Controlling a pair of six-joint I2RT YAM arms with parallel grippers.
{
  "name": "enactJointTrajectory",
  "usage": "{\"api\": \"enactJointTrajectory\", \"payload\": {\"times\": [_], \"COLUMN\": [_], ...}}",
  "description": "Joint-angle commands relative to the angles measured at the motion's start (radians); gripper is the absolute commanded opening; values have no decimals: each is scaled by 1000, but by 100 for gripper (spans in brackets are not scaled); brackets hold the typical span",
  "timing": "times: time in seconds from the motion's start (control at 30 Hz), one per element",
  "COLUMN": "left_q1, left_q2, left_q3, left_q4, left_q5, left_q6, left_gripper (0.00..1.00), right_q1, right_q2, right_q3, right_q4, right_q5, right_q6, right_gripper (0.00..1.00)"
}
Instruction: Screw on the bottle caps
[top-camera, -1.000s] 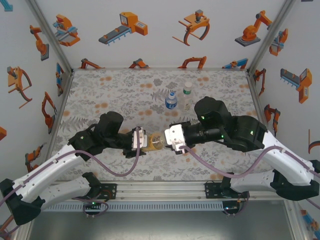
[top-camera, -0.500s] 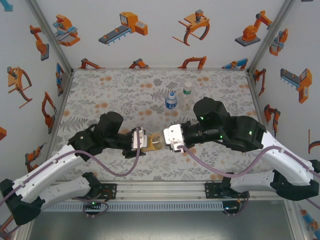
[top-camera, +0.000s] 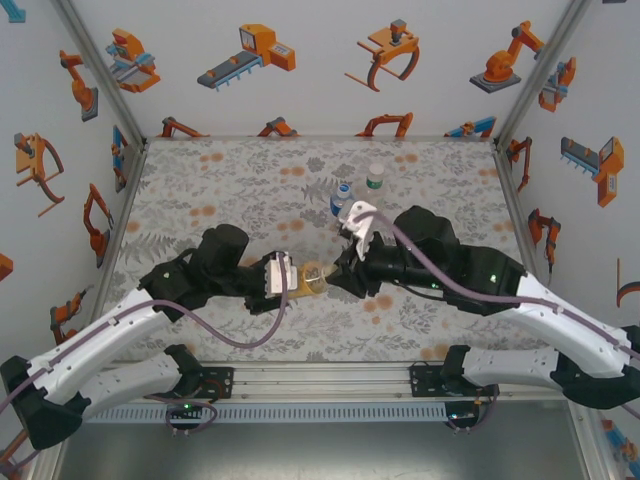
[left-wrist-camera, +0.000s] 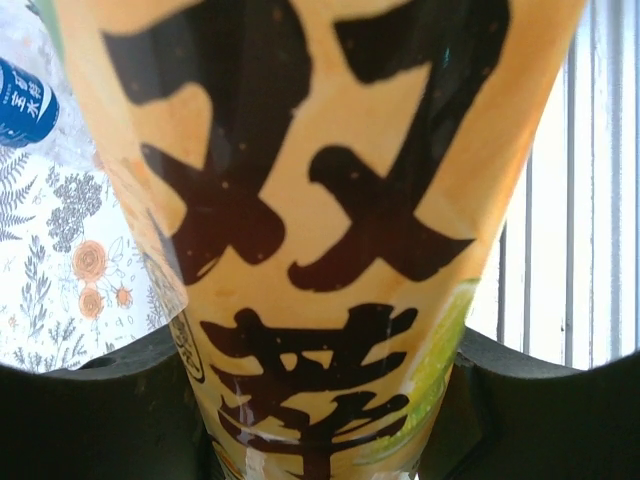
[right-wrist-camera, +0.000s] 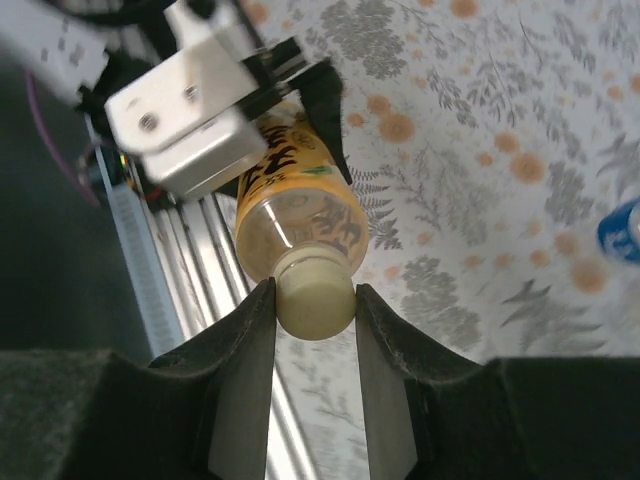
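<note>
My left gripper (top-camera: 283, 277) is clamped around the body of the small yellow-labelled plastic bottle with dark characters (right-wrist-camera: 295, 195), both jaws pressed into its sides. I carry it lying on its side above the near part of the grey floral mat (top-camera: 230, 180), neck pointing across at my other arm. That way the bottle cannot spin when torque comes on, and the neck lines up with my right wrist's own axis. My right gripper (top-camera: 338, 272) meets it head-on, fingers (right-wrist-camera: 250, 340) pinched on the pale round plastic cap (right-wrist-camera: 313, 300) that sits on the bottle's mouth. One finger bears on each side of the cap, so a roll of the wrist should turn the cap and nothing else. I judge this to be the threading step itself. The cap looks square to the neck, though I cannot tell how far down the thread it sits. The risk I see is the slick cap slipping between my pads, or the thread going on crooked if my two arms drift off line. Behind my right arm, well apart from this, stand the clear blue-labelled bottle (top-camera: 340, 197) and the pale green-and-white-labelled bottle (top-camera: 374, 181), upright on the mat. Whether their caps are screwed tight is too small to tell.
</note>
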Motion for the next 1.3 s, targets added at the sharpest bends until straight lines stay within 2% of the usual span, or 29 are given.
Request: {"api": "enactJointTrajectory", "payload": {"times": [0.0, 0.13, 0.2, 0.27, 0.37, 0.47, 0.53, 0.63, 0.73, 0.9, 1.07, 1.13, 1.27], "left_q1": [-6, -1, 2, 7, 13, 19, 27, 43, 56, 71, 73, 73, 72], "left_q2": [3, 0, 8, 21, 42, 55, 61, 72, 82, 83, 78, 70, 66], "left_q3": [19, -5, -9, -11, -11, -9, -7, -10, -6, 9, 31, 29, 29], "left_q4": [117, 169, 186, 203, 223, 234, 234, 225, 206, 139, 41, 25, 8], "left_q5": [-14, -60, -86, -112, -129, -127, -118, -97, -67, 22, 124, 161, 210], "left_q6": [-26, -25, -23, -23, -25, -27, -27, -27, -26, -1, 56, 67, 74], "left_gripper": [0, 0, 0, 0, 0, 0, 0, 0, 0, 0, 0, 0, 0], "right_q1": [-11, -57, -103, -164, -201, -226, -261, -309, -358, -420, -424, -424, -424], "right_q2": [-25, -55, -68, -76, -82, -73, -67, -74, -92, -123, -130, -124, -98], "right_q3": [-76, -145, -186, -230, -285, -278, -254, -221, -194, -168, -104, -79, -45], "right_q4": [89, 108, 106, 123, 193, 199, 179, 174, 184, 249, 198, 154, 76], "right_q5": [201, 223, 189, 120, 79, 48, 14, -13, -58, -298, -520, -657, -823], "right_q6": [549, 952, 1157, 1298, 1355, 1311, 1240, 1042, 778, 298, -149, -325, -557], "right_gripper": [0, 0, 0, 0, 0, 0, 12, 33, 45, 61, 62, 62, 62]}}
